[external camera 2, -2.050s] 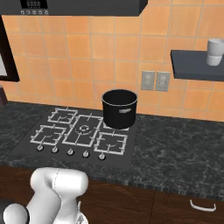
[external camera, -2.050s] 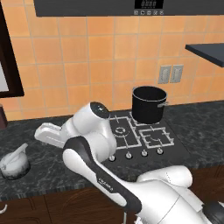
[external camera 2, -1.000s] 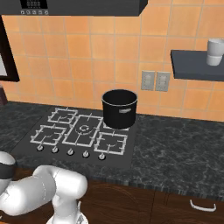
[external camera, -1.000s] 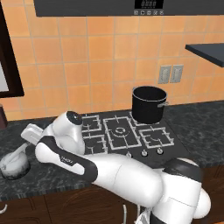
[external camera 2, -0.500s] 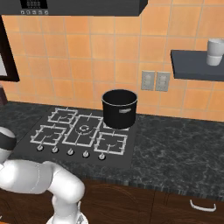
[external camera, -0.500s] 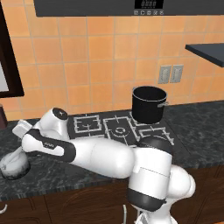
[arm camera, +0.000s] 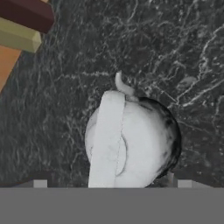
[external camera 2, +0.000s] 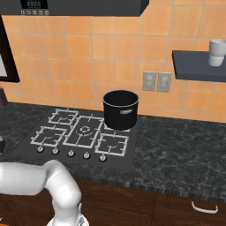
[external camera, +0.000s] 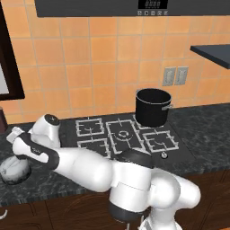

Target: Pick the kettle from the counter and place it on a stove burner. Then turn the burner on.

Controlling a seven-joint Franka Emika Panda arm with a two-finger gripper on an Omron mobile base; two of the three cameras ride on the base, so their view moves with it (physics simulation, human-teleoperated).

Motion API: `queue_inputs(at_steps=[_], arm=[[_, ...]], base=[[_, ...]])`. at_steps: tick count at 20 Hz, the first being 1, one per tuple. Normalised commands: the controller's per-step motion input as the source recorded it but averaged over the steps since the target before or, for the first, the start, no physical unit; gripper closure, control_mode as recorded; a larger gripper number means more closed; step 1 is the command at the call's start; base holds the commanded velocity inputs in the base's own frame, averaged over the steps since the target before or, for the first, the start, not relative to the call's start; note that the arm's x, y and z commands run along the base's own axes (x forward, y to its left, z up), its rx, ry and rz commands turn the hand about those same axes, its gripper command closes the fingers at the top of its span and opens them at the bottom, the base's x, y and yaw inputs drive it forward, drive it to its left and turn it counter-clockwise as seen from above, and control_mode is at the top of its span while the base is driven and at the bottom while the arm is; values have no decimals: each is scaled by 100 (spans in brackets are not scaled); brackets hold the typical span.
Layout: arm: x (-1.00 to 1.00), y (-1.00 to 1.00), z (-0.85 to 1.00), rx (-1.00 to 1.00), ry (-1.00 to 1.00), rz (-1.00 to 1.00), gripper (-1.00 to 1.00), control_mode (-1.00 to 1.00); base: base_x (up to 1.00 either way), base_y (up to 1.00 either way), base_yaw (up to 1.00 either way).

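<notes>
Kettle (arm camera: 140, 144) sits on the dark counter (arm camera: 175, 52) beneath my claw (arm camera: 109, 183), jaws wide, gripping nothing; no readable writing.

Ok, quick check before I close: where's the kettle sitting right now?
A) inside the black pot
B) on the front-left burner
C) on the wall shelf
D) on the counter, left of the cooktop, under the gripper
D: the kettle rests on the dark counter left of the cooktop, and the hand view shows it directly below the open gripper, with the black pot still on the back-right burner.
</notes>
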Motion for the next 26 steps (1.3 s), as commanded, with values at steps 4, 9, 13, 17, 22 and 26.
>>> queue_inputs(at_steps=[4, 9, 13, 17, 22, 26], arm=[[27, 22, -28, 0, 2, 0, -100, -100], [26, 22, -21, -3, 3, 0, -100, -100], [16, 18, -9, -1, 4, 0, 100, -100], [-1, 0, 0, 0, 0, 0, 100, -100], [-10, -1, 0, 0, 0, 0, 100, -100], [-19, -28, 15, 1, -13, 0, 100, -100]], base=[[0, 0, 0], [0, 0, 0], [0, 0, 0], [0, 0, 0], [0, 0, 0], [0, 0, 0]])
